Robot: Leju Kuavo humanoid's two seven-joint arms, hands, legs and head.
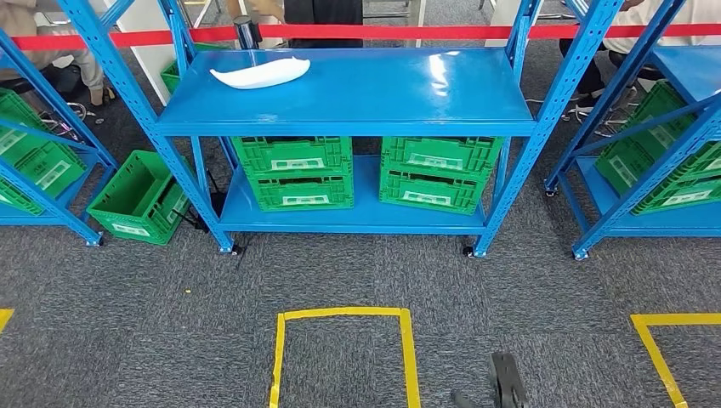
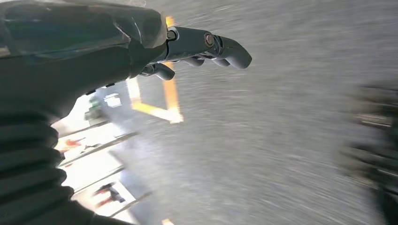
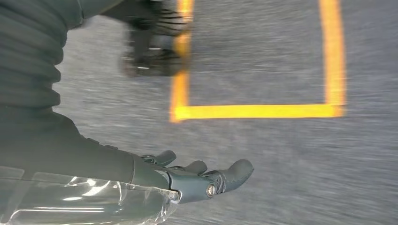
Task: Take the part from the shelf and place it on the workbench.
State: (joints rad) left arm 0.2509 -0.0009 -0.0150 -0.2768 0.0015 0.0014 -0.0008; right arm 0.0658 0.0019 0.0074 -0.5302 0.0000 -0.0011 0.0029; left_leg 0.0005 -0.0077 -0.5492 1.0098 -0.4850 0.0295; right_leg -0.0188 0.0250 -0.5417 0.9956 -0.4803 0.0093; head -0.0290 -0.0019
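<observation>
A white, flat, curved part [image 1: 261,73] lies at the back left of the top board of the blue shelf [image 1: 383,93] straight ahead. Both arms hang low, far from it. My left hand [image 2: 197,49] is over grey carpet in the left wrist view, fingers stretched out and holding nothing. In the right wrist view my right hand [image 3: 197,176] also holds nothing, its fingers apart above the carpet near yellow tape.
Green crates [image 1: 293,172] [image 1: 438,172] fill the shelf's lower board. Another green crate [image 1: 140,197] leans on the floor at its left. More blue shelves stand left [image 1: 34,161] and right [image 1: 663,153]. A yellow tape square [image 1: 343,314] marks the carpet before me. A red barrier [image 1: 366,32] and seated people are behind.
</observation>
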